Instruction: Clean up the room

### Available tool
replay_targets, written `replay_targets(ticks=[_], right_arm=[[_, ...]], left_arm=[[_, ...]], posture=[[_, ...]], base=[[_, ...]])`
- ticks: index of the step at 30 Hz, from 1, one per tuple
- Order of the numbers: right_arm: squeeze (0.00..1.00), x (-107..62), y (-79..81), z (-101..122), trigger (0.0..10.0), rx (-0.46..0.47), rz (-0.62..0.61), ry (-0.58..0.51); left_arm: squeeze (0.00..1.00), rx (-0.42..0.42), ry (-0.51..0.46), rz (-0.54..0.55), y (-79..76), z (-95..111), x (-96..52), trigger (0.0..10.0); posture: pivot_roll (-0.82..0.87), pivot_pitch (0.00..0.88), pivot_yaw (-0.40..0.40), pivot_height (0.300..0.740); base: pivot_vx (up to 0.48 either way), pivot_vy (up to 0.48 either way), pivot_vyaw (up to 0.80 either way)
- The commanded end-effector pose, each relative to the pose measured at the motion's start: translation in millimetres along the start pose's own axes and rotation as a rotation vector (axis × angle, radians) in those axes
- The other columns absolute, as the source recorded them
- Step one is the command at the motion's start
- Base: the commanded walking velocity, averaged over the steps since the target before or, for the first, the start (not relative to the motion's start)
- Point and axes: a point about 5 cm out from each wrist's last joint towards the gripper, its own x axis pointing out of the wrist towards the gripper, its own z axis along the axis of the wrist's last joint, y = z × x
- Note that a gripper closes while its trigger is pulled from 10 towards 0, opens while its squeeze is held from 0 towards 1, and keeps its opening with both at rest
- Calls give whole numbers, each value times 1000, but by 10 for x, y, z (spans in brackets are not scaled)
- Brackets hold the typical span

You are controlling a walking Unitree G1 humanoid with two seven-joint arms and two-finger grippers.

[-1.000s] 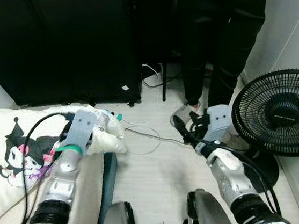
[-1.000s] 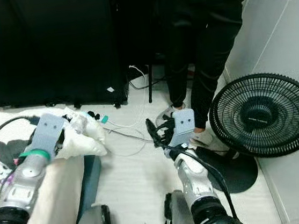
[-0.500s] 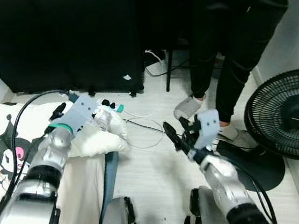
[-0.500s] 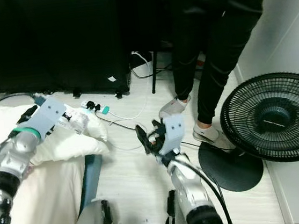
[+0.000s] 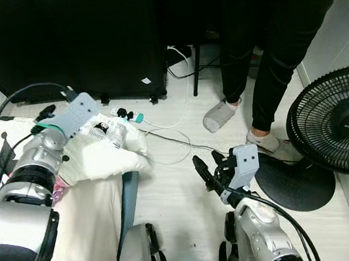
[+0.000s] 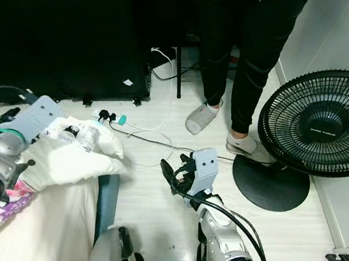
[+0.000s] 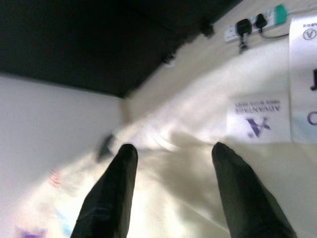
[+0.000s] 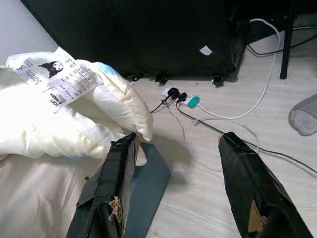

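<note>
Left eye view: the left gripper (image 5: 49, 113) is raised over a cream quilt (image 5: 102, 161) bunched at the bed's edge, a printed label (image 5: 102, 133) lying on top. The right gripper (image 5: 209, 170) is held low above the pale floor (image 5: 177, 206). A person's legs (image 5: 263, 76) are seen beside a black fan (image 5: 341, 127).

Right eye view: a power strip (image 6: 110, 117) is seen on the floor in front of the black cabinet (image 6: 57, 43), cables trailing from it.

Left wrist view: the left gripper's fingers (image 7: 111, 193) are spread apart, nothing between them, the quilt just beyond.

Right wrist view: the right gripper's fingers (image 8: 111, 193) are parted wide and holding nothing; the quilt and its label are seen ahead to one side, the power strip farther off.
</note>
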Motion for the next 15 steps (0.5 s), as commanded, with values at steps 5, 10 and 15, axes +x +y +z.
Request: replay_targets(ticks=[5, 10, 15], right_arm=[[0, -46, 13, -54, 10000, 9, -18, 23], [0, -71, 3, -66, 10000, 9, -24, 31], [0, -69, 5, -65, 10000, 8, -21, 34]], left_arm=[[0, -393, 232, -48, -193, -539, -58, 10000], [0, -540, 322, -13, -326, -780, -115, 10000], [0, -613, 372, -52, -516, -874, -160, 8627]], posture=[[56, 231, 104, 615], [59, 233, 96, 615], [67, 233, 90, 615]], base=[[0, 0, 0], [0, 0, 0], [0, 0, 0]])
